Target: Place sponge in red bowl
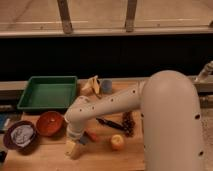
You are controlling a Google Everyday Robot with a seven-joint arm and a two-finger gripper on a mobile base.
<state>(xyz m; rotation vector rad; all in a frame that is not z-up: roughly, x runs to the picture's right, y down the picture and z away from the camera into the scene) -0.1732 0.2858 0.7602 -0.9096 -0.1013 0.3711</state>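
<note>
The red bowl sits on the wooden table at the left, in front of the green tray. My gripper hangs low near the table's front edge, just right of and in front of the bowl, with its yellowish tip pointing down. A small blue-grey patch shows right against the gripper's right side. It looks like the sponge, mostly hidden by the wrist. I cannot tell whether the gripper holds it.
A green tray stands at the back left. A dark purple bowl with something white in it sits left of the red bowl. A blue-grey cup, a yellow fruit, an orange piece and a dark cluster lie nearby.
</note>
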